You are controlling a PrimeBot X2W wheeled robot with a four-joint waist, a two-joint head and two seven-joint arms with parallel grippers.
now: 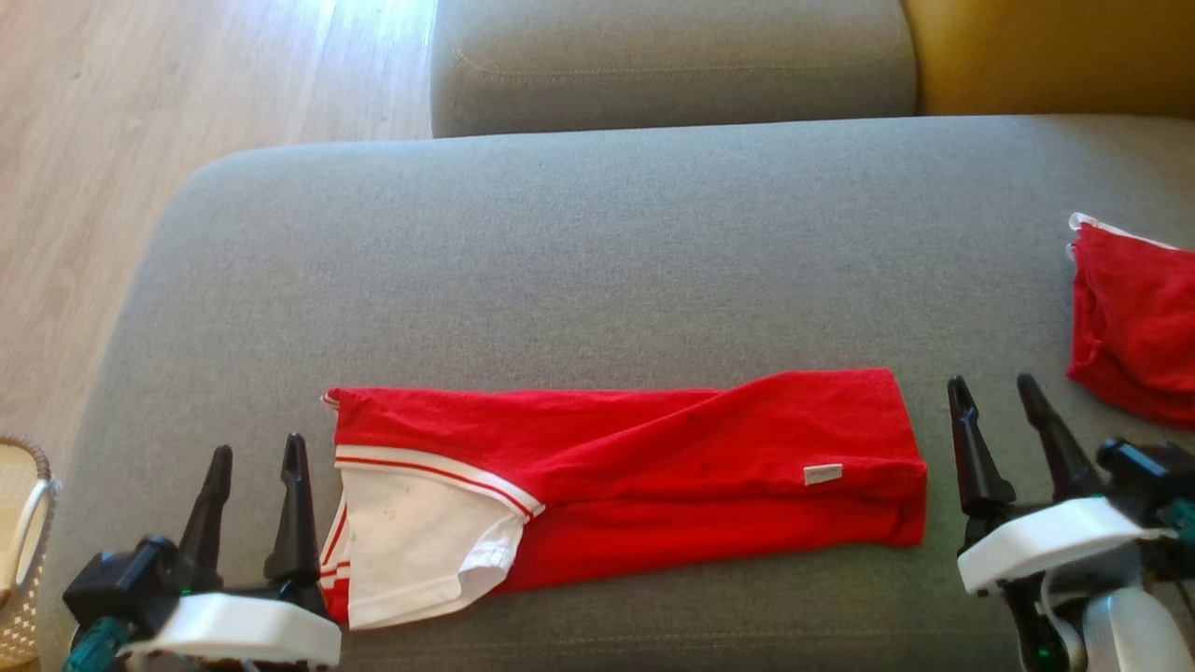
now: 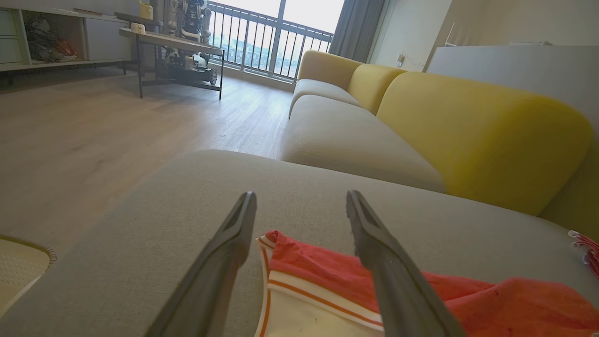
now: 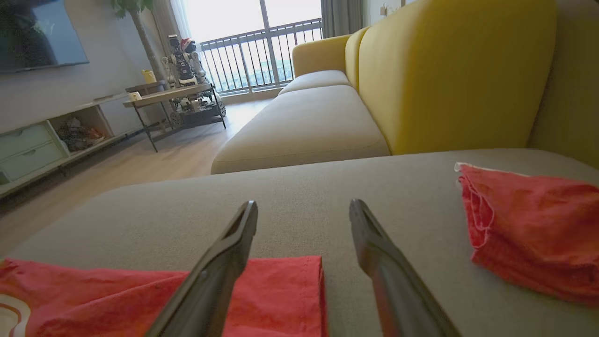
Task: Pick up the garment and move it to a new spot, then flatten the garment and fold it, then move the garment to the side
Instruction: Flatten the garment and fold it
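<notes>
One unreadable white label (image 1: 822, 474) on garment (image 1: 635, 467)

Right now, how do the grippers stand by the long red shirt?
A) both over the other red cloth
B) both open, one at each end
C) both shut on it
B: the left gripper and right gripper show fingers apart at opposite ends of the shirt, gripping nothing.
</notes>
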